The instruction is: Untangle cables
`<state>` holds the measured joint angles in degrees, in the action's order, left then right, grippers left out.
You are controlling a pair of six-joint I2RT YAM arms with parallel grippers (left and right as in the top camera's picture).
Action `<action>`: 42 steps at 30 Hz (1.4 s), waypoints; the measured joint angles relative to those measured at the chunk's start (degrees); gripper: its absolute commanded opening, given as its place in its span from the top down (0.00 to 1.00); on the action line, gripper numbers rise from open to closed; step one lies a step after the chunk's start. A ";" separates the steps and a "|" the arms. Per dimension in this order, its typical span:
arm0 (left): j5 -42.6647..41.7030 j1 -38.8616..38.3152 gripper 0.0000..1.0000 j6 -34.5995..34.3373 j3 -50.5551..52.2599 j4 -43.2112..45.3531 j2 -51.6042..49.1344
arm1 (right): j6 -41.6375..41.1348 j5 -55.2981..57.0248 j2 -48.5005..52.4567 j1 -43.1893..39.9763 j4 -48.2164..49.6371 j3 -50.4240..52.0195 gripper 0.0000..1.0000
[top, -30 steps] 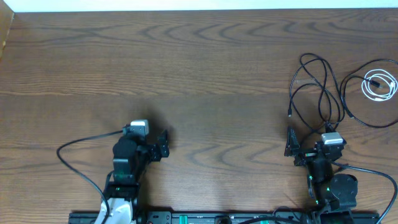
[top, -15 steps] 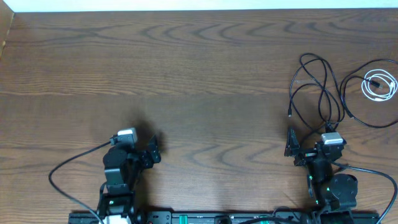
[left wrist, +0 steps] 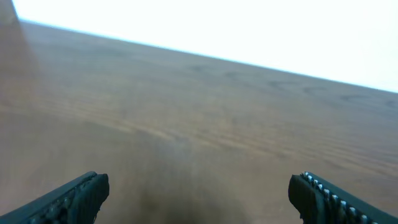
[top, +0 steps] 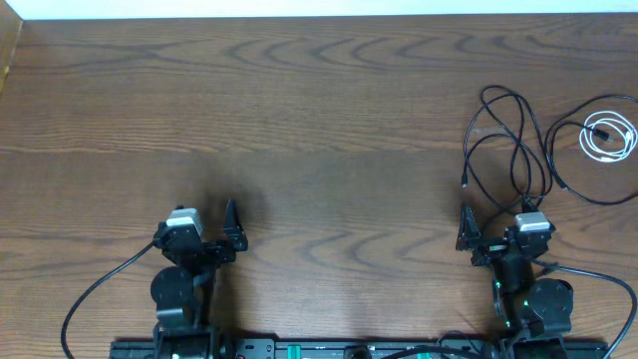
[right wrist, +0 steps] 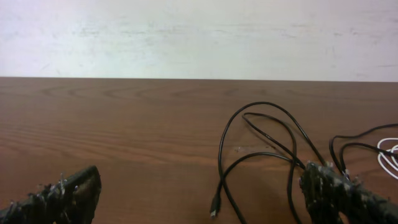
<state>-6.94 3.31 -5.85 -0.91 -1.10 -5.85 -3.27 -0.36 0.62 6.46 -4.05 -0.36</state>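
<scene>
Left of the looped thin black cords [top: 516,143], the brown wood-grain table [top: 299,120] gives me wide passage. Those loops lie just ahead of my right gripper [right wrist: 199,196], across its path. The coiled thin white cord [top: 608,135] lies right of them.

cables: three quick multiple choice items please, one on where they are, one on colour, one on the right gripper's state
1. Where on the table do the black cables lie, seen from overhead? A) left edge B) centre C) right side
2. What colour is the small coiled cord? A) white B) red C) yellow
3. The right gripper is: A) shut on a cable B) open, empty C) shut on nothing
Answers: 1 C, they loop on the right; 2 A, plainly white; 3 B, jaws wide apart, only table and black cords between.
</scene>
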 measured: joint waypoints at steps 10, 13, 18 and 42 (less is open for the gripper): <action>0.07 -2.05 0.02 7.82 0.00 -0.04 5.16 | 0.00 -0.02 0.00 0.00 0.02 0.00 0.01; 0.37 -2.05 0.02 9.27 -0.02 -0.09 5.22 | 0.00 -0.02 0.00 0.00 0.02 0.00 0.01; 0.48 -2.05 0.02 10.43 -0.04 -0.11 5.22 | 0.00 0.00 0.00 0.00 0.02 0.00 0.01; 0.72 -4.13 0.02 10.67 -0.04 -0.13 5.22 | 0.00 0.00 0.00 0.00 0.00 0.00 0.01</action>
<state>-6.22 -0.82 4.82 -0.95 -1.23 -0.62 -3.27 -0.36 0.62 6.46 -4.05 -0.36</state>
